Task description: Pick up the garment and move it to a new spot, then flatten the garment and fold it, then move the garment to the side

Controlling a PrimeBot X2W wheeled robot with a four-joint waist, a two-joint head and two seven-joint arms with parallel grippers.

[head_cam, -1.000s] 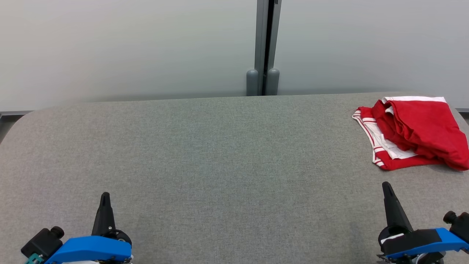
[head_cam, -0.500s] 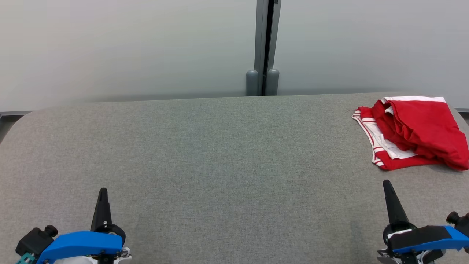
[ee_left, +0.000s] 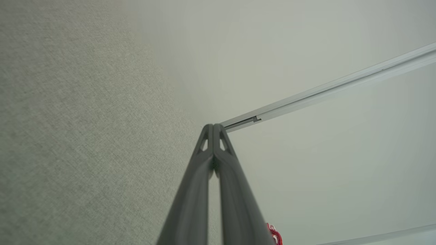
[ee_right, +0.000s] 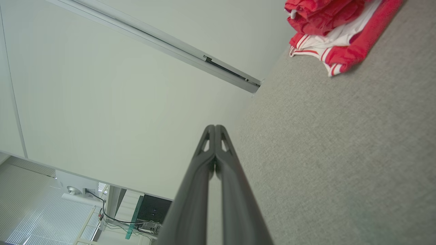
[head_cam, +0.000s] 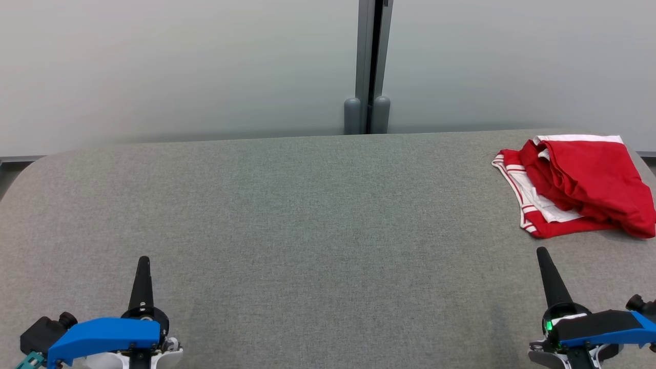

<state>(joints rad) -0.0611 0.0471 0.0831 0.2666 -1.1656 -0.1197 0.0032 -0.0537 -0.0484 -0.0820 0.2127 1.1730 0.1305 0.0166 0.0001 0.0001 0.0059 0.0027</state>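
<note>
**Asker:** How do your two tools stand at this moment?

**Me:** My left gripper (head_cam: 143,264), with its two long dark fingers, is pressed fully together, tip against tip, and holds nothing. My right gripper (head_cam: 543,254) is the same, with nothing between its fingers. Both are low over the near part of the grey fabric-covered table (head_cam: 318,215), one at each side and well apart, pointing away from me.

**Asker:** And the garment?

**Me:** The red soft cloth garment with white striped trim (head_cam: 584,179) lies at the far right corner of the table, ahead of my right gripper and apart from it. It is a compact bundle of several layers, not spread flat, and its edges are not lined up neatly.

**Asker:** So which step is this?

**Me:** I cannot decide it from one look. A bundle at the side fits a garment that waits to be picked up. It fits also a garment that is folded and put aside, with my arms at rest. I judge the fold rather loose, but this settles nothing.

**Asker:** What matters for doing it well, then?

**Me:** In my judgement the cloth is limp and layered, so a pinch on the top layer alone would pull the bundle open. It lies also close to the table's right edge, where a careless push could slide it off. Fingers pressed together cannot take cloth, so any grasp would need them apart beforehand.
</note>
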